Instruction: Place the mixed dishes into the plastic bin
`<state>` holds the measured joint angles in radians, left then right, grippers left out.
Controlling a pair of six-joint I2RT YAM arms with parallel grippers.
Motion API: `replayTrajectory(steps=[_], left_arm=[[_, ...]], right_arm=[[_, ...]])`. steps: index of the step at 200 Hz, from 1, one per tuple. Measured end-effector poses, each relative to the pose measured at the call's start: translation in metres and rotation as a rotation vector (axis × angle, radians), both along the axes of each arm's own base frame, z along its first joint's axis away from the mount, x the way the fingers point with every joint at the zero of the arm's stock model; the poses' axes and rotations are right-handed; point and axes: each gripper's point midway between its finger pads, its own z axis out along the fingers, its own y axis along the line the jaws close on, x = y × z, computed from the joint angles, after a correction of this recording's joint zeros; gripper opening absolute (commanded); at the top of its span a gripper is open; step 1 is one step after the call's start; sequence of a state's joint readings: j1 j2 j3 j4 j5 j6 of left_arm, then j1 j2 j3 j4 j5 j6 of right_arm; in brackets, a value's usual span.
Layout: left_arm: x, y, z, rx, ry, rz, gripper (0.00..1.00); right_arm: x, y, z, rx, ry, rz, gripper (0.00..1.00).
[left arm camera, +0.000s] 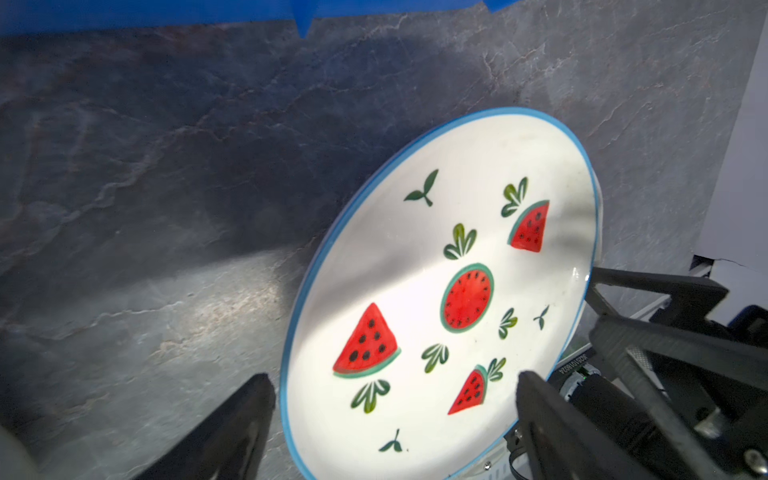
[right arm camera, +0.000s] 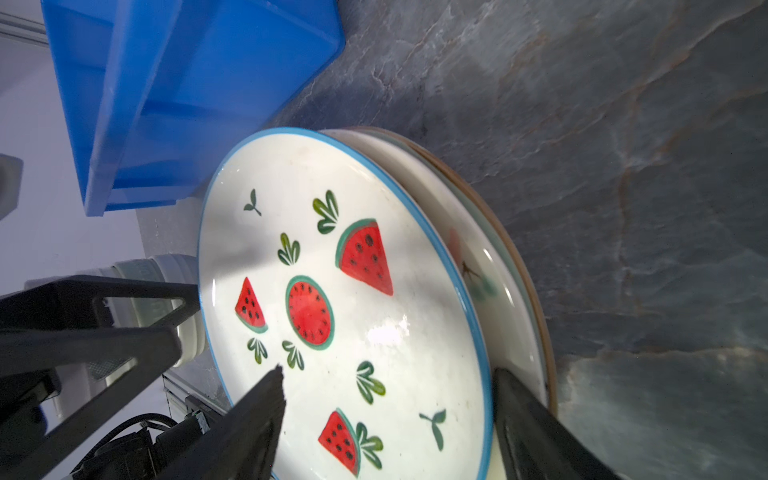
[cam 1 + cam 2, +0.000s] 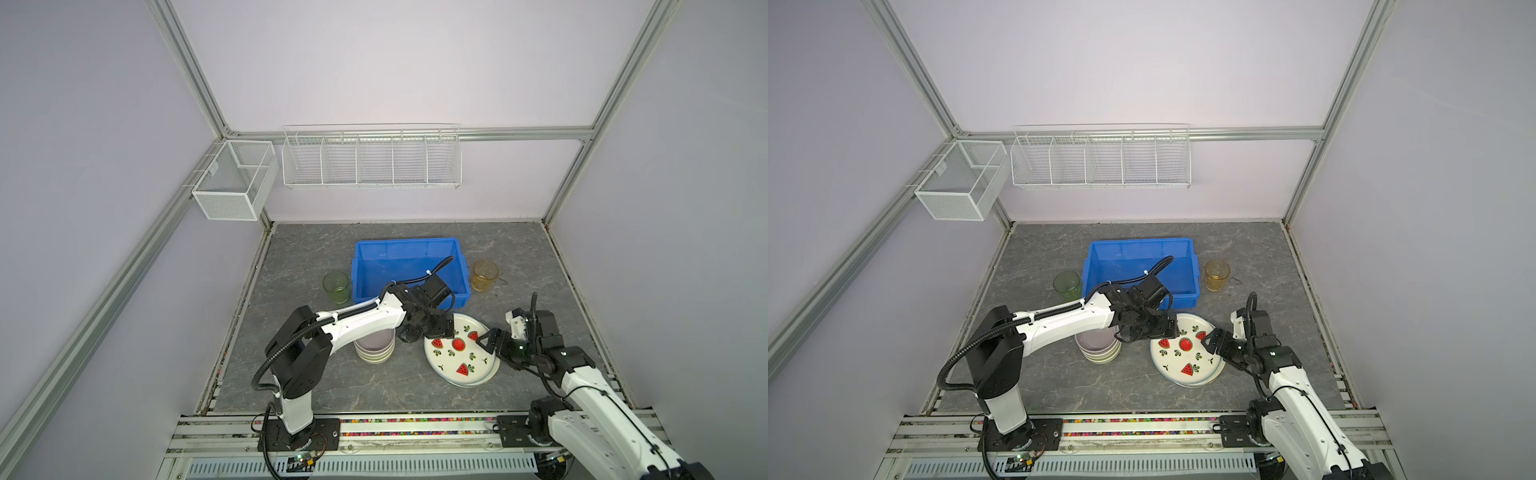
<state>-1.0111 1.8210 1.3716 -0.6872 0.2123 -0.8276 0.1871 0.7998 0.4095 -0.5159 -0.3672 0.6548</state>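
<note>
Bracketing the round white watermelon-print plate [image 3: 455,353], both grippers open

From where I stand, the left gripper [image 1: 395,376] is at the plate's edge nearer the bowls with its jaws spread wide. One black finger [image 1: 232,428] is over the grey marbled tabletop [image 3: 332,386] outside the blue rim line, and its partner is over the plate's face. Nothing is clamped. The right gripper [image 2: 388,369] is at the opposite edge, gaping the same way, with one finger above the print and one outside the rim. Whether any finger touches the plate I cannot tell.

The plate lies on top of a stack of other round plates [image 2: 498,257], shifted a little off them. It is just in front of the bright blue rectangular plastic bin [image 3: 409,243], not in it. A stack of small bowls with a lilac one on top [image 3: 374,349] stands beside the plates, under the left arm. In both top views a translucent green cup [image 3: 336,286] stands upright left of the bin and a translucent amber cup [image 3: 485,275] upright on its right
</note>
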Motion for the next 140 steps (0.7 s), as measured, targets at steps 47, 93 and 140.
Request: replayTrajectory(steps=[47, 93, 140], left_arm=[[-0.0013, 0.001, -0.0029, 0.004, 0.019, 0.002, 0.84], [-0.0034, 0.005, -0.0047, 0.02, 0.035, 0.007, 0.75], [-0.005, 0.0088, -0.0061, 0.031, 0.055, 0.019, 0.65]], right_arm=[[0.0014, 0.0011, -0.0009, -0.001, 0.0, 0.003, 0.81], [0.0037, 0.0011, -0.0018, 0.001, -0.011, -0.001, 0.81], [0.005, 0.0006, -0.002, -0.001, -0.021, -0.004, 0.81]])
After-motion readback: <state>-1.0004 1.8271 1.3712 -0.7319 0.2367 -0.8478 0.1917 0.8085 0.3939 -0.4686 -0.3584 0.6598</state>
